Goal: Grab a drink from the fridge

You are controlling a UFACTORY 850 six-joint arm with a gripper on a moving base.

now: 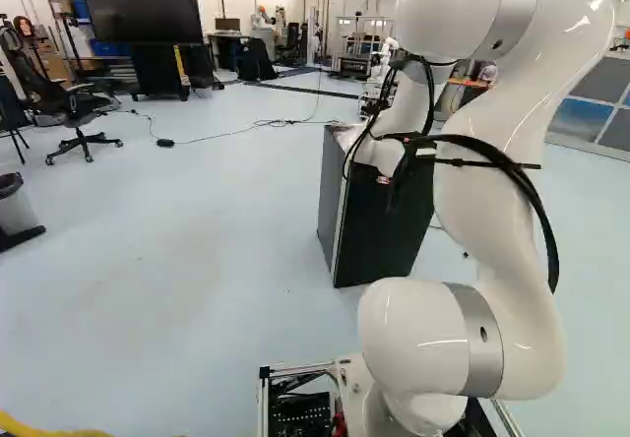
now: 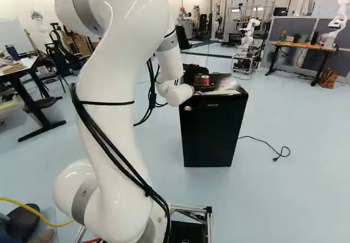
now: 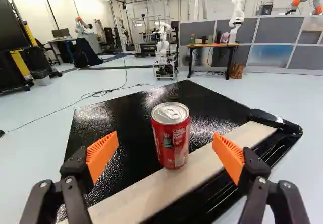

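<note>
Standing near an edge of the fridge point(image 2: 213, 131), the can point(image 3: 170, 138) clears both fingers point(image 3: 102, 153) of the released hand point(image 2: 203, 85).

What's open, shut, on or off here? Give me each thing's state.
Gripper: open, just short of the can.
Drink can: upright on the fridge.
Fridge door: looks shut.
Big screen: dark.

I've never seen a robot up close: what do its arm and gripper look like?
The arm is glossy white, with thick, rounded sections and smooth grey bands. Black cables run along its outside, held by thin straps. The gripper is black, with two fingers carrying ridged orange pads.
</note>
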